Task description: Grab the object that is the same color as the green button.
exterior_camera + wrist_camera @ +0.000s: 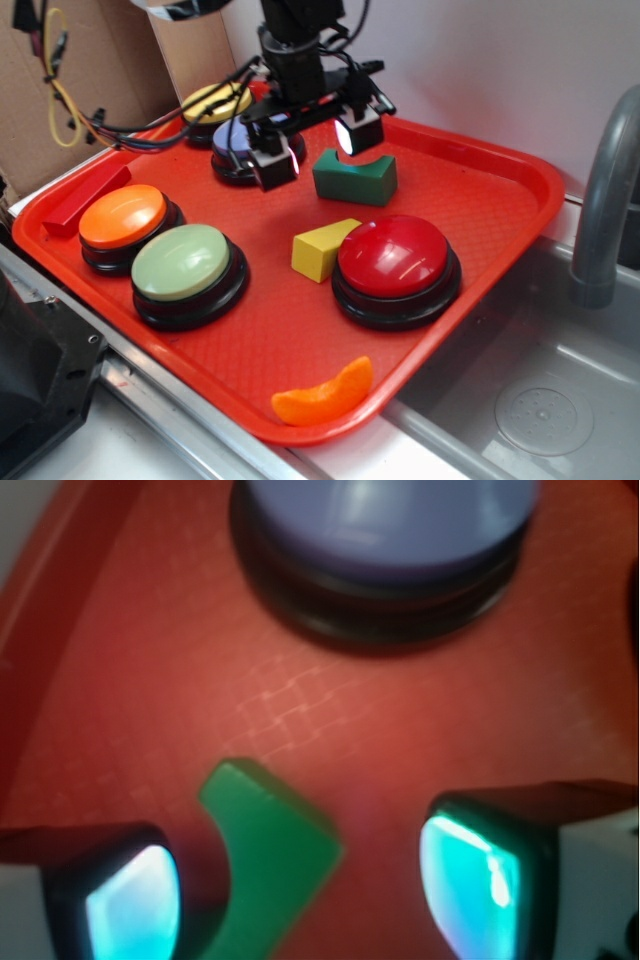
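- gripper (316,148) is hanging low over the back half of the red tray (500,190), jaws spread wide, nothing between them gripped.
- dark green block (355,177) sits on the tray floor, notch side up in the exterior view, just to the right of and in front of the gripper; the right pad looks close to its back edge, and i can't tell if it touches.
- from the wrist view the green block (270,855) lies between the two glowing pads (130,905), nearer the left one in the picture, with tray showing on the other side.
- purple button (235,145) is right beside the gripper, partly hidden by the left finger; in the wrist view it fills the top, blurred (385,525).
- green button (183,262) is down at the front left, well apart from the block, with the orange button (124,216) touching or nearly touching it.
- yellow wedge (322,248) sits just beside the red button (394,255), between that button and the green one.
- yellow button (212,103) is at the back, cables draped over it.
- orange slice-shaped piece (325,395) lies at the tray's near edge.
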`<action>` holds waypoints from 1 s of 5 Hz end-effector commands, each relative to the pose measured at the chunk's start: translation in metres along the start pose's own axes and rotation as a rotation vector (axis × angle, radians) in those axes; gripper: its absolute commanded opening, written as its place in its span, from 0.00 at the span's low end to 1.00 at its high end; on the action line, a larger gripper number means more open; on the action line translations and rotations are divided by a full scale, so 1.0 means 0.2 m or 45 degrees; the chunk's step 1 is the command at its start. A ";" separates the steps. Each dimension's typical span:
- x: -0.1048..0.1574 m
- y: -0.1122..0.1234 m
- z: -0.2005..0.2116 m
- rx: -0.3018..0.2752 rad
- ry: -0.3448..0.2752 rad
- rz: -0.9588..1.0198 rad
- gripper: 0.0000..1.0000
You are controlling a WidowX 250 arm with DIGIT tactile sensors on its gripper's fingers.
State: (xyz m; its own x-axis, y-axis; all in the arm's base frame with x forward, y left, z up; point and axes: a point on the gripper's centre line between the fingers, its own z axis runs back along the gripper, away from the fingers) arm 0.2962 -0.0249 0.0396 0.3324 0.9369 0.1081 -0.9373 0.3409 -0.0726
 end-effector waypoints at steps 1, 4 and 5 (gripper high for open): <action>0.01 -0.03 -0.01 -0.069 0.051 -0.006 1.00; 0.05 -0.03 -0.02 -0.071 0.063 -0.047 0.00; 0.07 -0.06 0.04 -0.003 0.101 -0.244 0.00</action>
State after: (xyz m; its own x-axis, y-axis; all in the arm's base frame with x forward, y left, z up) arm 0.3023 -0.0267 0.0384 0.5277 0.8490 0.0270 -0.8491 0.5281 -0.0108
